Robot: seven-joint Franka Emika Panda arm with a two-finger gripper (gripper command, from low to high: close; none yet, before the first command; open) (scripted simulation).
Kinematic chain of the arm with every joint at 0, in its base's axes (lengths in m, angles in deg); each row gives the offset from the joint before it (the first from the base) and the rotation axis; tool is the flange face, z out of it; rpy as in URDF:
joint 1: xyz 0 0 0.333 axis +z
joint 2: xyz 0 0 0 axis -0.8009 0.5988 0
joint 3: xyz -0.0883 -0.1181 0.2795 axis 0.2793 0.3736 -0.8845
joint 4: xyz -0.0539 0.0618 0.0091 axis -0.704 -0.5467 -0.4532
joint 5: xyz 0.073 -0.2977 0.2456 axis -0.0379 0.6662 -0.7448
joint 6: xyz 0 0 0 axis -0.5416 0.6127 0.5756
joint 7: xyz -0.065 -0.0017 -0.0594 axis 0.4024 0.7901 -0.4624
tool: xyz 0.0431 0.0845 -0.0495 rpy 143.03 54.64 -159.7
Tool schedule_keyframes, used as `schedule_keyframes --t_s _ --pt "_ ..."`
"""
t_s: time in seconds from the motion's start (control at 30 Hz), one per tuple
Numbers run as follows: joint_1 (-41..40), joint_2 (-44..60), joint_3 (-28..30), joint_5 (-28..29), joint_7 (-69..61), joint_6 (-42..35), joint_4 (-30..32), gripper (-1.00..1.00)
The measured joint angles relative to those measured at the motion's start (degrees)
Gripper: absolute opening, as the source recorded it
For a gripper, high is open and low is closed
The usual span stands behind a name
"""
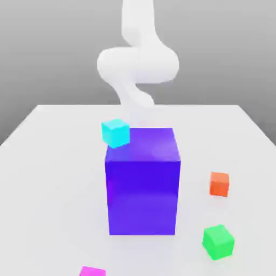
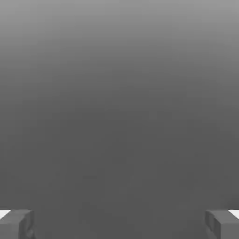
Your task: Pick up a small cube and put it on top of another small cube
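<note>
Cubes of the small kind lie scattered on the pale table [image 1: 48, 156], three of them, but the biggest thing there is a tall blue-violet block [image 1: 143, 183] standing upright in the middle with a fourth cube on top; it hides the table behind it and whatever part of the arm comes down there. Behind the block rises the white robot arm [image 1: 137, 64], blurred and soft-edged; its upper end is cut off by the top of the exterior view, and its lower end passes out of sight behind the block, and the hand cannot be made out from this side.

Of the small cubes, the green cube [image 1: 218, 242] sits near the front at the exterior view's right, slightly turned, well apart from the block; the cyan cube [image 1: 116, 133] shows at the block's upper left corner, partly overlapping its outline, and it rests on top of the block; the orange cube [image 1: 219, 184] lies to the block's right, apart from it, between the back of the table and the green cube; the magenta cube [image 1: 92, 271] is cut off by the lower edge, only its top showing.

In the hand view the gripper [image 2: 119, 224] has its two grey fingers [image 2: 17, 224] spread to the opposite corners, nothing between them; beyond them is plain grey.
</note>
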Motion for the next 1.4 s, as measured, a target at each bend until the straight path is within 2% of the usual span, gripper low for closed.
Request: schedule_keyframes --t_s 0.97,1.1,1.13,1.4 --pt "-4.0 60.6 4.6 -3.8 -2.2 17.2 -2.2 0.0" --pt "-4.9 68.9 3.8 -4.9 -2.9 22.8 -3.7 0.0" --pt "-5.0 70.7 3.6 -5.1 -3.1 24.1 -4.1 -1.0" --pt "-5.0 69.7 3.7 -5.0 -3.0 23.4 -3.9 -1.0"
